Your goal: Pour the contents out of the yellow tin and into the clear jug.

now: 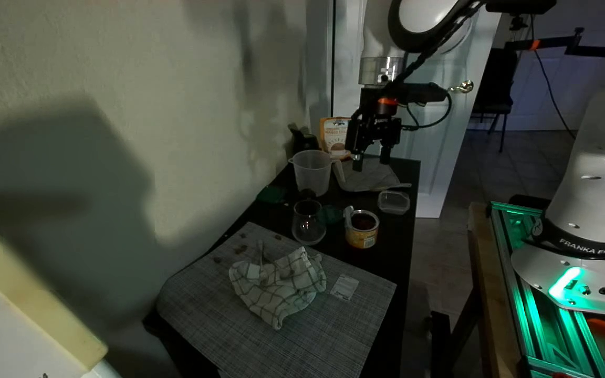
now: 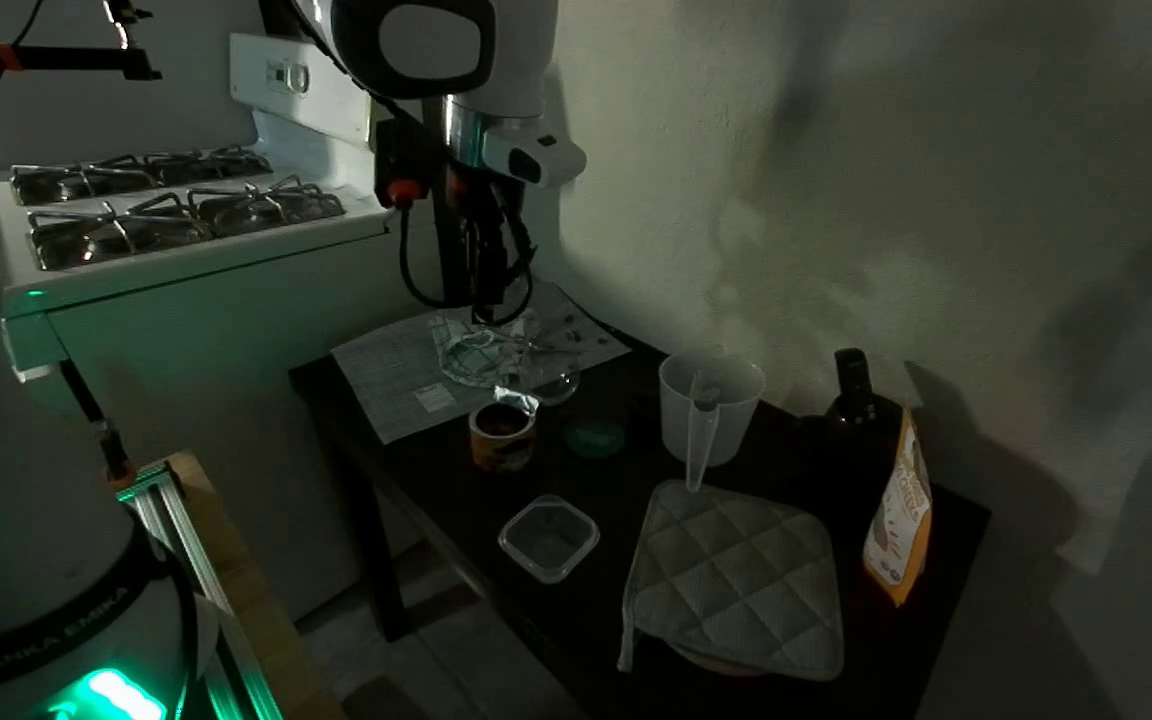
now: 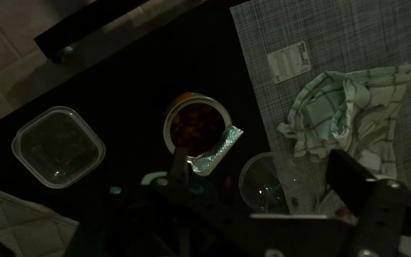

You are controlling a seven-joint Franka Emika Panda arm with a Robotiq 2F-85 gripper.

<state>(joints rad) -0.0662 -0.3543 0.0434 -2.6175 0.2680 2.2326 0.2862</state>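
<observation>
FRANKA EMIKA, pale capitals, on black band round white rounded robot base, in an exterior view; in an exterior view, same band shows FRANKA, next word only partly

ORGANIC, MANGO in line below, on orange-and-white pouch, in an exterior view; remaining print there too small to read

White rectangular label on grey woven placemat, in wrist view: rows of print plus dark blocky patch, too blurred to read

Short yellow cylindrical tin: pale label patch, print illegible
</observation>
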